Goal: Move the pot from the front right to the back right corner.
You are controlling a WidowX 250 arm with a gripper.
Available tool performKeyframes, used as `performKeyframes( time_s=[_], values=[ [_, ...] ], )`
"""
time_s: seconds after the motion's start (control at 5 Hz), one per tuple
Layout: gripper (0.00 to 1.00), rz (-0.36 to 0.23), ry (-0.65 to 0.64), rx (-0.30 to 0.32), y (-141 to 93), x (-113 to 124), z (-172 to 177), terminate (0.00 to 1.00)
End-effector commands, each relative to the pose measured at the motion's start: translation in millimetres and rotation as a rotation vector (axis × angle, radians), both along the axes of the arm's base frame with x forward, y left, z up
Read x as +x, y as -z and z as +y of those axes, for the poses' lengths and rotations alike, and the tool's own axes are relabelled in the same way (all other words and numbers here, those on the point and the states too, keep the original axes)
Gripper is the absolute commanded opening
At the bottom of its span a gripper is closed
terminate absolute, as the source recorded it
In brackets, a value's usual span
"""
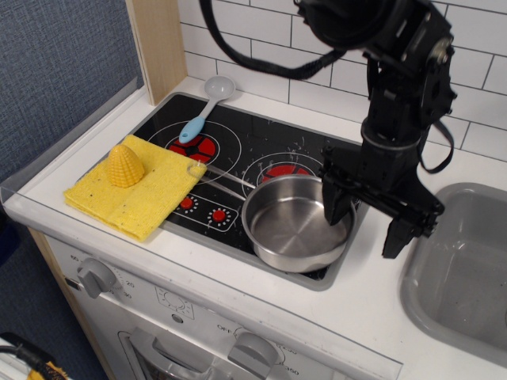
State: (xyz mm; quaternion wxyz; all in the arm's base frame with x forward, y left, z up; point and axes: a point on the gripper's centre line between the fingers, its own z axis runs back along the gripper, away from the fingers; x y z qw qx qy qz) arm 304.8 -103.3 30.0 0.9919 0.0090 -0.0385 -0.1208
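Observation:
The shiny steel pot (291,226) sits at the front right of the black cooktop (252,142). Its wire loop handle (215,179) points left, towards the yellow cloth. My gripper (368,224) is open at the pot's right side. Its left finger (337,208) hangs just inside the pot's right rim. Its right finger (398,234) hangs outside the pot, over the white counter. It holds nothing. The back right corner of the cooktop (348,149) is partly hidden behind my arm.
A yellow cloth (146,198) with a yellow toy corn (125,165) lies on the cooktop's front left. A blue-handled spoon (203,109) lies at the back left. A grey sink basin (467,261) is at the right. A tiled wall stands behind.

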Motion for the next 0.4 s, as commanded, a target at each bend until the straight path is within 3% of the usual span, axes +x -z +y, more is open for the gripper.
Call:
performKeyframes(
  time_s=[0.0,0.2],
  values=[
    [1.0,0.008,0.027,0.046,-2.3,-20.7,-6.6,0.0],
    [0.0,0.02,0.025,0.054,2.0,-27.9,-8.2,0.0]
  ],
)
